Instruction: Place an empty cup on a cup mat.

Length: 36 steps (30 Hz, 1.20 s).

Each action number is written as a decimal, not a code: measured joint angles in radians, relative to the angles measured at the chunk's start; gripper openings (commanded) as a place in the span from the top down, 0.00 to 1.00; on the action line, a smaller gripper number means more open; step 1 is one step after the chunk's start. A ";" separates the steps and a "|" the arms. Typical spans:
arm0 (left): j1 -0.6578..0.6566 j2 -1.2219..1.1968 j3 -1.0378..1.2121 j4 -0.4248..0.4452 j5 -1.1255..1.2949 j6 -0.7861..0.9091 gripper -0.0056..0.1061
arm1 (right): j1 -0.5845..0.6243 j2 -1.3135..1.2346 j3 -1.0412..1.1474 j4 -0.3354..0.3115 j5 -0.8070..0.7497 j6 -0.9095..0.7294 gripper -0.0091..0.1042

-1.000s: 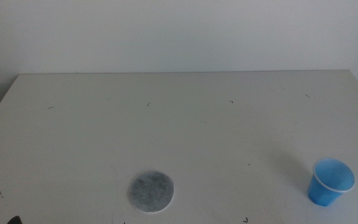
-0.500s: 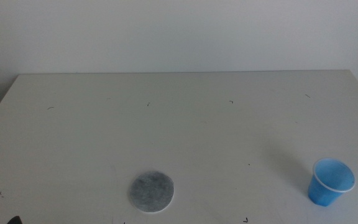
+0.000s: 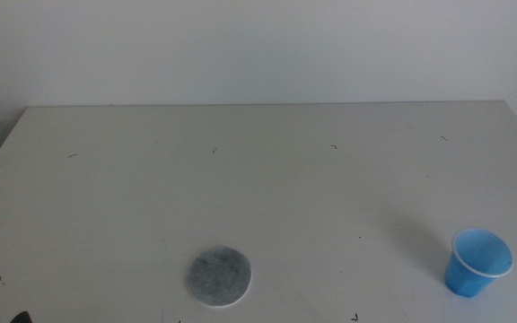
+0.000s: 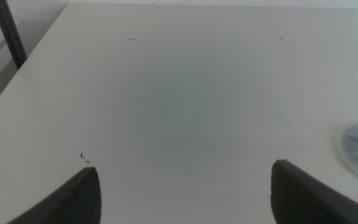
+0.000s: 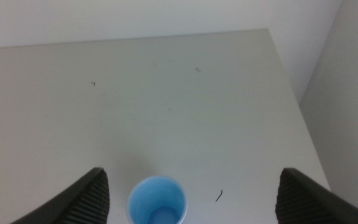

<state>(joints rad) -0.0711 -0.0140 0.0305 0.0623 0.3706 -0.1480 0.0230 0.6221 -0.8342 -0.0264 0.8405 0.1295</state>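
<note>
Item one: we log the blue plastic cup (image 3: 478, 262), upright and empty, near the table's (image 3: 267, 179) front right corner. Item two: the grey cup mat (image 3: 218, 275), flat near the front edge, left of centre, well apart from the cup. Item three: the right gripper (image 5: 191, 199), jaws spread wide, above the cup. Item four: the left gripper (image 4: 185, 196), jaws wide, holding nothing, near the mat.

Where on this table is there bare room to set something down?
Nearly everywhere: the whole far half of the table and the wide stretch between the cup mat and the cup are bare. Only those two occupy the near edge; nowhere is crowded.
</note>
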 measured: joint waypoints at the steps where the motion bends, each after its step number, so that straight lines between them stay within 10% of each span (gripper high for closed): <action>1: 0.000 0.000 0.000 0.000 0.000 0.000 0.01 | 0.000 0.030 -0.024 0.008 0.017 0.000 0.21; 36: 0.000 0.000 0.000 0.000 0.000 0.000 0.01 | 0.000 0.714 -0.139 0.073 0.111 0.000 0.35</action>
<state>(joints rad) -0.0711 -0.0140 0.0305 0.0623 0.3706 -0.1480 0.0230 1.3359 -0.9731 0.0465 0.9516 0.1295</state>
